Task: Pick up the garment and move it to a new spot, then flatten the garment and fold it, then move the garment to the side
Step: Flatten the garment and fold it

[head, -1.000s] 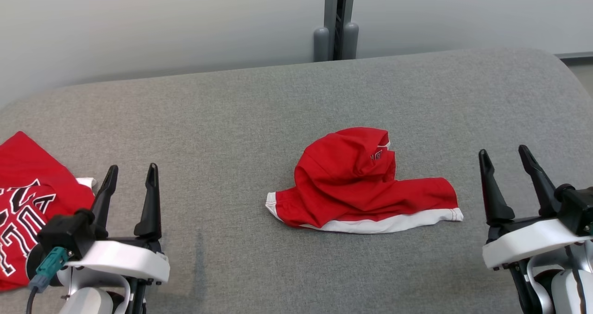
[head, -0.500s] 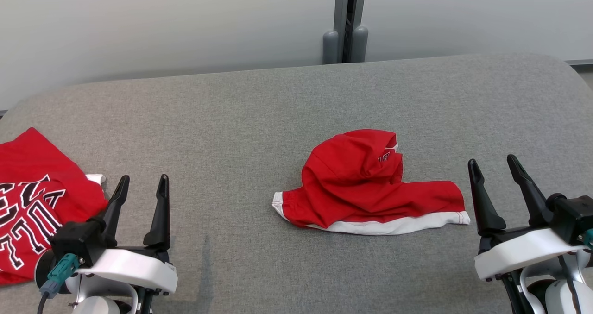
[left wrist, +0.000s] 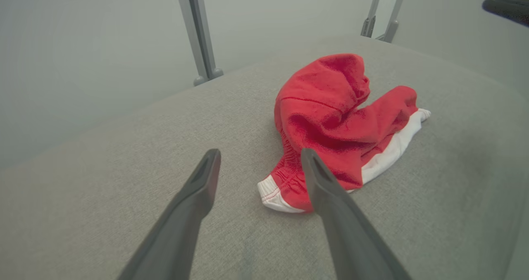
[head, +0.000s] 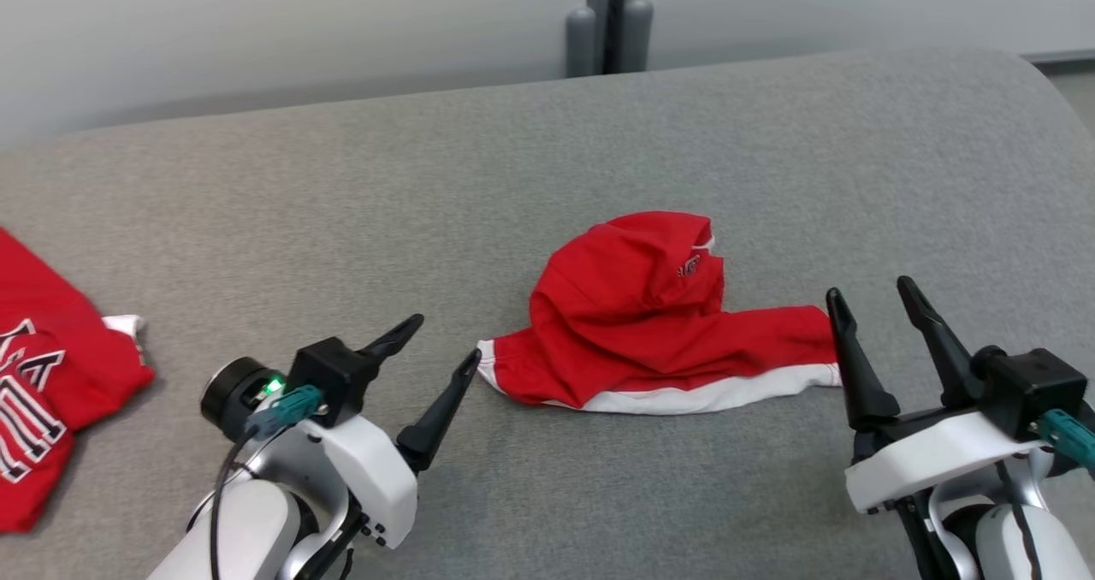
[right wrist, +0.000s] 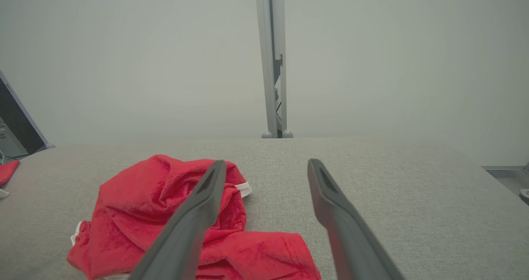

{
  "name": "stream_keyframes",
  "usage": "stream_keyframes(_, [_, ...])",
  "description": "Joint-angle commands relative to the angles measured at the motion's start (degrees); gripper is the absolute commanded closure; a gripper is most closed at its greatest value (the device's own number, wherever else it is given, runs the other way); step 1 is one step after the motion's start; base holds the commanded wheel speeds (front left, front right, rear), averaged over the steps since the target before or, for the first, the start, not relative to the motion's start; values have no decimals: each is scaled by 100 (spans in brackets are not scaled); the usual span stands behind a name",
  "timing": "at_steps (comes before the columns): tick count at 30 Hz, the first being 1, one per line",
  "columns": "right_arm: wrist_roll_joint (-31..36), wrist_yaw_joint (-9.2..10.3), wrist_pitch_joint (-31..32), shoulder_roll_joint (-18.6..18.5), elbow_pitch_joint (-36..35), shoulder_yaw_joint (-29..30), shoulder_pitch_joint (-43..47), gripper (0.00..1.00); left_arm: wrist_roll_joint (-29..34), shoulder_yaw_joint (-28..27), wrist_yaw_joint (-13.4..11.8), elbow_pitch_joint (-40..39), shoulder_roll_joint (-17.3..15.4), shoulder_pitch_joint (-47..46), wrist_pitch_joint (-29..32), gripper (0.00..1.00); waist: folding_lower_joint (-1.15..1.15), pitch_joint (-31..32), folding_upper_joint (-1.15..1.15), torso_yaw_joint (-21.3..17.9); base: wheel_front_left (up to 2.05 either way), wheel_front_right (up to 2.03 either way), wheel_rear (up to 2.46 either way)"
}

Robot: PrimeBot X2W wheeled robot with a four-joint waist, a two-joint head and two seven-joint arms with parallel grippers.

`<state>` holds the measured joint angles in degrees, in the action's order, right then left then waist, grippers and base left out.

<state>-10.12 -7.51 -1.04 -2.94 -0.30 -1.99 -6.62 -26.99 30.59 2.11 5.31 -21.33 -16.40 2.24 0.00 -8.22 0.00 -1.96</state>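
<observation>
Jaws gape beside crumpled red, white-hemmed garment (head: 633,315).

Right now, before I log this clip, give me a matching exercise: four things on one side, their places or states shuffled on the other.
Things:
1. white-trimmed red garment
2. lettered red shirt
3. left gripper
4. grey post

Places or states:
a. at the left edge of the head view
b. behind the far edge of the table
c. crumpled, mid-table
d. open, fingers pointing toward the garment

Pairs: 1-c, 2-a, 3-d, 4-b.
</observation>
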Motion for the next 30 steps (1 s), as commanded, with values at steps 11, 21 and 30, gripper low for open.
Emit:
stream_keyframes(11, [-133, 4, -252, -10, 381, -313, -280, 0, 33, 1333, 536, 800, -541, -1147, 549, 0, 0, -633, 0, -795, 0, 0, 0])
stream_keyframes(21, [-258, 4, -459, -8, 635, -409, -454, 0, -827, 2970, 534, 993, -1276, -2263, 1161, 100, 0, -786, 0, -964, 0, 0, 0])
stream_keyframes(30, [-296, 4, -498, -10, 703, -283, -433, 0, -1530, 3023, 521, 776, -1441, -2223, 995, 100, 0, -731, 0, -771, 0, 0, 0])
